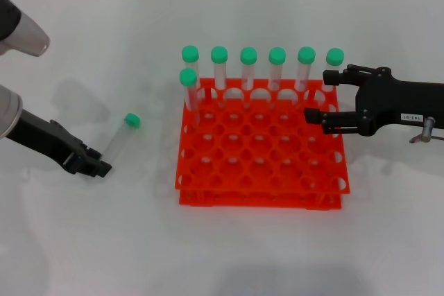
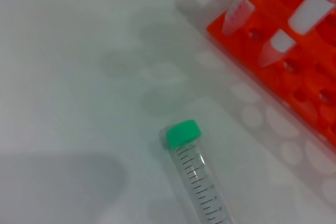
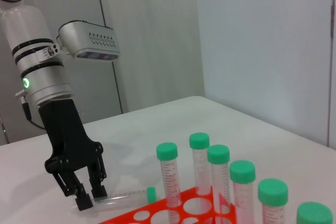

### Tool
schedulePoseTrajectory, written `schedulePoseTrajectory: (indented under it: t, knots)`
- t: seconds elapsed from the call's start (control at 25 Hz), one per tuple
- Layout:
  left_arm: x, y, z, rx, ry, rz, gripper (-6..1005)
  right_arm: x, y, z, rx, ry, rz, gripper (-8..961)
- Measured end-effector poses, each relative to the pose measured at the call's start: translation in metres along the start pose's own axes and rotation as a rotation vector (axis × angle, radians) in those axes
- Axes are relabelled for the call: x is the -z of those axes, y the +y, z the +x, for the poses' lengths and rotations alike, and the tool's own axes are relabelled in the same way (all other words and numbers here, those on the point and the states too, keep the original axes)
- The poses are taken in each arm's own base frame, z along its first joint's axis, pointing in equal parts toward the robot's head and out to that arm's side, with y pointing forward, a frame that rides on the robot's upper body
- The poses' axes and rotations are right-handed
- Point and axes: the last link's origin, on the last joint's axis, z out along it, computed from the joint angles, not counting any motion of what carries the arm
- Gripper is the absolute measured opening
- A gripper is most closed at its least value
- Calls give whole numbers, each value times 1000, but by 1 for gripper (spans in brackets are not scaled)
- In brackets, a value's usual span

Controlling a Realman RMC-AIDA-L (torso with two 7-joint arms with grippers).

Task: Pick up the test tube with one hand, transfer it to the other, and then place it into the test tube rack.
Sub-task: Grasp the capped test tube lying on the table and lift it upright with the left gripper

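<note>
Our tube lies flat at the frame's left, left of the rack, cap up-right, bottom end between our left gripper's spread fingers. Right gripper waits open, far side.

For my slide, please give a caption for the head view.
Left gripper closes in on the lying test tube; right gripper waits open above the orange test tube rack.

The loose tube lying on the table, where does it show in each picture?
Head view: the test tube lies left of the test tube rack, at the left hand.
Left wrist view: lower middle, cap toward the rack.
Right wrist view: low, at the left hand's fingertips.
Shared landmark: the orange rack.
</note>
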Motion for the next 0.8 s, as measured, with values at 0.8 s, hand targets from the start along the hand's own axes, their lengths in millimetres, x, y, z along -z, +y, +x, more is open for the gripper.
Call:
schedulePoseTrajectory:
  t: [0.8]
  knots:
    - [-1, -2, 1, 11, -17, 24, 352, 1, -1, -2, 11, -9, 3, 859]
